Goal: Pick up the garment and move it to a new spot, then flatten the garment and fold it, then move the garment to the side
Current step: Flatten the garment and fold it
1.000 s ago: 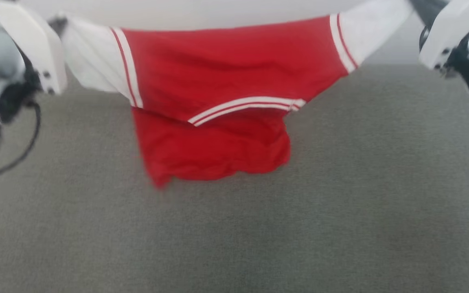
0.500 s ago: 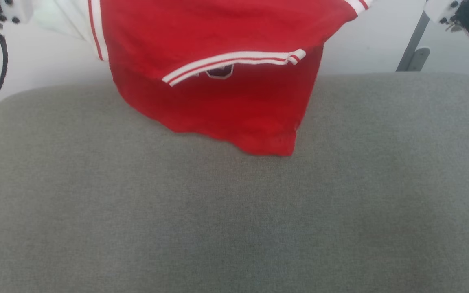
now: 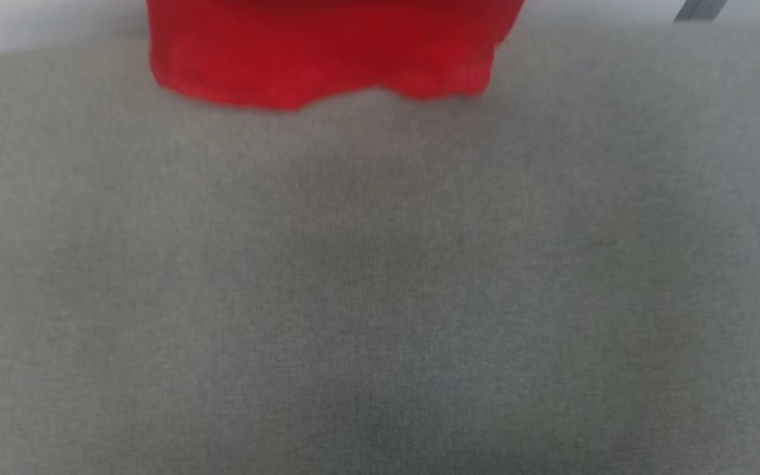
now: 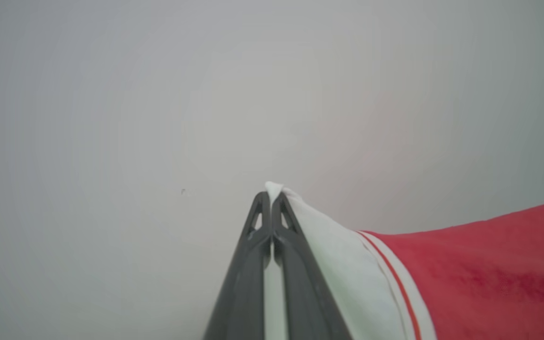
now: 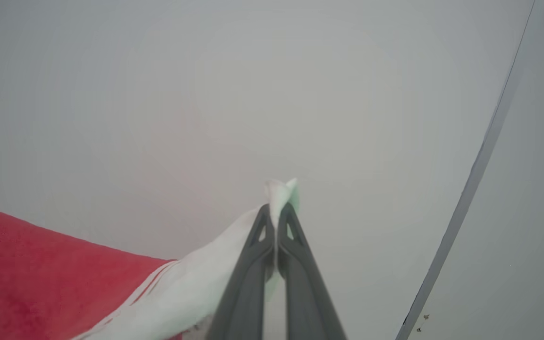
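Dark-grey tapered fingers of the left end effector [image 4: 270,198] are pressed together, pinching the tip of the left white cuff panel [image 4: 338,264]. This panel is smooth and edged by thin red-and-white stripes. The garment [image 3: 327,53] is soft red fabric. Its long axis runs horizontally, left to right, stretched between the two arms. The body hangs over the far part of the grey, fine-woven worktop [image 3: 380,297] with its wavy hem pointing down. Blur prevents telling whether the hem touches the worktop. The right end effector [image 5: 276,210] is likewise closed, pinching the crumpled tip of the right white cuff panel [image 5: 196,293].
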Robot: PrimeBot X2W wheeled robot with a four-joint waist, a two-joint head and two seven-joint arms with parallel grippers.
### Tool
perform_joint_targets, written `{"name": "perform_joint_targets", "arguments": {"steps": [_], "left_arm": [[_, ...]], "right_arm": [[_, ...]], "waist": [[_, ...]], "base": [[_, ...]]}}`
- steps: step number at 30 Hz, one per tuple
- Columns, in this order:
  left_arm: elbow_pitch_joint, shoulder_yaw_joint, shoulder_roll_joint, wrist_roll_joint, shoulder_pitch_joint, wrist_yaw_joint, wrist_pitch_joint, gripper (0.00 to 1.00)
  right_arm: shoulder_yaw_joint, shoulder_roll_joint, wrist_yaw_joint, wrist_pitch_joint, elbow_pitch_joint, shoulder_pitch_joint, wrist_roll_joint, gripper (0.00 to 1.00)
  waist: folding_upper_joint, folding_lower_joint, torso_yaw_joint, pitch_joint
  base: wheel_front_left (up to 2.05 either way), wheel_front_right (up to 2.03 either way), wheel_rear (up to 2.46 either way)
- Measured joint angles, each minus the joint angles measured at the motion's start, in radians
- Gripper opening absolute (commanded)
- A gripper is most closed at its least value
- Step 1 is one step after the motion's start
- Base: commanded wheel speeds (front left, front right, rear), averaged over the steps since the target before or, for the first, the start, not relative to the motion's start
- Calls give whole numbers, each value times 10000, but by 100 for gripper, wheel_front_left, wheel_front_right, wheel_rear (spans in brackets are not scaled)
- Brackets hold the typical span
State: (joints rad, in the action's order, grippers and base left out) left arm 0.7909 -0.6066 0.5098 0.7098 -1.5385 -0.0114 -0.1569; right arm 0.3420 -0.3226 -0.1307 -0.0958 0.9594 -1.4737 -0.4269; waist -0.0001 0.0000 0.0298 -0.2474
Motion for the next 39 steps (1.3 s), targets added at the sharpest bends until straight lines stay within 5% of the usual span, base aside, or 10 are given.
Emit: {"name": "perform_joint_targets", "arguments": {"steps": [9,18,29,39], "left_arm": [[1078,171,-637,-623,-1570,-59,2913,0],[2667,29,-1212,-380,-1066,629,3352,0],[3816,-510,-1745,174,1617,1277,2146,0],[3379,-794,-1678,934,4647,1394,941,0]], "right_arm": [[-846,107,0,-1624,911,-1509,1918,0],[-913,510,0,-1651,892,-473,2671,0],[1030,502,0,-646,671,2382,169,0],[2326,-1051,0,1383,-2132,5850,-2615,0]], "waist": [[0,0,-155,-1573],[0,0,-531,-1970],[0,0,-764,-1023],[2,0,-926,187]], "base": [[0,0,0],[0,0,0],[0,0,0],[0,0,0]]}}
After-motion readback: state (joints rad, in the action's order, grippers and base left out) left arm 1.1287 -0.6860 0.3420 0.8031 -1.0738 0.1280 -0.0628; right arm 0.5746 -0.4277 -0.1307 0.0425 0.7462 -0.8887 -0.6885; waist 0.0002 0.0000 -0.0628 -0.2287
